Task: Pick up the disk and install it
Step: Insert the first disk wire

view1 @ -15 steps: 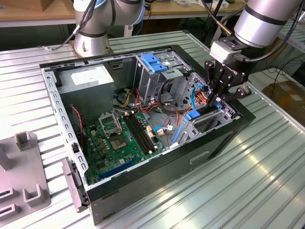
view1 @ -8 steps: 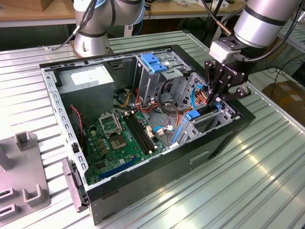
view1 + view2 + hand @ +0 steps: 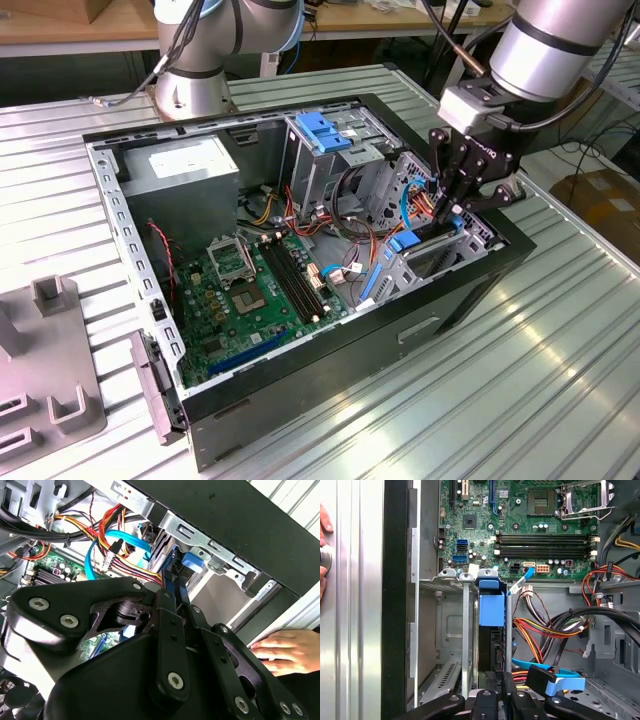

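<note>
Table (image 3: 560, 380) of ribbed metal carries an open black PC case (image 3: 330, 370), side panel off, motherboard (image 3: 255, 290) flat on its floor. Silver power supply (image 3: 185, 170) sits in the far corner on the exterior view's left; a tall metal cage (image 3: 315, 165) with a fixed blue latch (image 3: 322, 130) on top stands mid-case. Grey fixture block (image 3: 45, 380) lies on the table off the exterior view's left end of the case. Arm reaches in from above at the exterior view's right end, gripper (image 3: 452, 215) down inside the drive bay (image 3: 445, 630). Disk (image 3: 491, 612) stands on edge in a bay slot, blue carrier rail toward the board, dark body running back to the fingers (image 3: 512, 700). Fingers look drawn close on the disk's near edge, though actual contact is hidden. Red, orange and blue cables (image 3: 545, 630) bundle just beside the slot. A person's hand (image 3: 287, 650) rests on the table next to the case's outer wall.
</note>
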